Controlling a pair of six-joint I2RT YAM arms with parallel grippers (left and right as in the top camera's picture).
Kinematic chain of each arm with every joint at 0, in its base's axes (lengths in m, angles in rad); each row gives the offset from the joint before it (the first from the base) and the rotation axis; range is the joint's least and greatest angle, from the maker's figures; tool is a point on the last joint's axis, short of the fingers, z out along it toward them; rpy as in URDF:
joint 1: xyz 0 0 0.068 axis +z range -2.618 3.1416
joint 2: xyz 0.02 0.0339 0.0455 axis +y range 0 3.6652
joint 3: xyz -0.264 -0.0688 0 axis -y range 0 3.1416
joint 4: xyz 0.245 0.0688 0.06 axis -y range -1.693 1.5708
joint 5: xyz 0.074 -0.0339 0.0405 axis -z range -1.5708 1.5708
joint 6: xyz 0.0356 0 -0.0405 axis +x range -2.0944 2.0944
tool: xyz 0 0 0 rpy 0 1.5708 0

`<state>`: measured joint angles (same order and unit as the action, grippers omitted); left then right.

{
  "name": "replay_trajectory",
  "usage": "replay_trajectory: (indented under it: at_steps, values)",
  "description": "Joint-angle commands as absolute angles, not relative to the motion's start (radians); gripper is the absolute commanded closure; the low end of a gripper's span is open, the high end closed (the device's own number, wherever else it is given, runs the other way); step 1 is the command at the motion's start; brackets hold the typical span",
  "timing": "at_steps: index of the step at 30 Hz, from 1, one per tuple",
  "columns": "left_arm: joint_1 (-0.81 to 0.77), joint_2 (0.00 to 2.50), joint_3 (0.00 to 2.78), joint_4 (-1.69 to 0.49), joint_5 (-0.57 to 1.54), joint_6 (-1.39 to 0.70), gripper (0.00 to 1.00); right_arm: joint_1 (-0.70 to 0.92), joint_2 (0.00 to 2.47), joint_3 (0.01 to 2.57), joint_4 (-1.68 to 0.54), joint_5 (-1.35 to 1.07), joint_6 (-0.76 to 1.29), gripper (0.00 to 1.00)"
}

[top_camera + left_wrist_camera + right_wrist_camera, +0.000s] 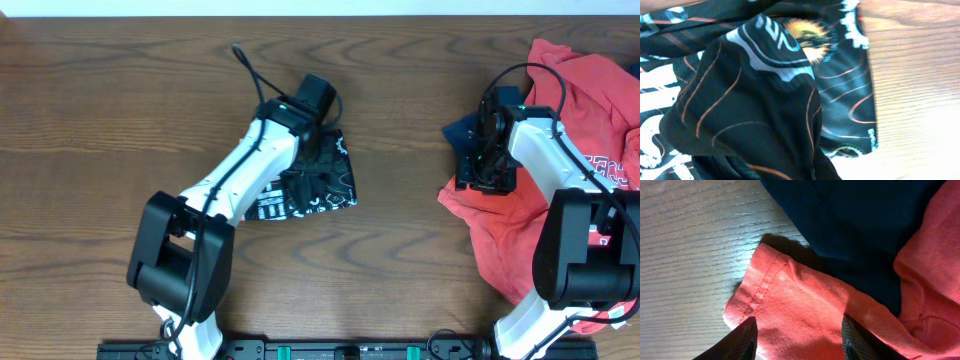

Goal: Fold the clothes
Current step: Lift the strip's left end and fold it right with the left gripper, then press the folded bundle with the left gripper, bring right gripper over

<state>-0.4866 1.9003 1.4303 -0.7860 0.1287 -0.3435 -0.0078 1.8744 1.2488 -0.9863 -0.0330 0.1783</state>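
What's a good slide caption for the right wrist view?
Right gripper open over the red shirt, navy cloth touching it.

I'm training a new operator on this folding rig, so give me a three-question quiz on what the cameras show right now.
1. True or false: the black jersey lies under the left gripper, apart from the red T-shirt.
2. In the right wrist view, which garment shows between the open fingers of the right gripper? A) a white towel B) the red T-shirt C) the black jersey
3. Fill in: the dark cloth touching the red T-shirt near that gripper is the ____ garment.

Key: 1 true. 2 B. 3 navy: the navy garment.
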Motion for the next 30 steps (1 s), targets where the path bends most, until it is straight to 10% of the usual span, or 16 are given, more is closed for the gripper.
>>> replay_trajectory:
  at_steps: [1,7,17,30]
  values:
    - [-0.516,1.895,1.441,-0.746,0.136,-0.357,0.83,0.001,1.857,1.251,-0.988,-0.047,0.170,0.48]
    - [-0.543,1.889,1.446,-0.627,0.135,-0.287,0.37,0.021,1.857,1.251,-0.979,-0.152,0.107,0.48]
    - [-0.334,1.789,1.457,-0.630,0.100,-0.199,0.31,0.238,1.857,1.251,-0.933,-0.581,-0.222,0.49]
    - [-0.145,1.891,1.356,-0.649,0.146,-0.237,0.22,0.664,1.857,1.251,-0.606,-0.205,-0.051,0.39]
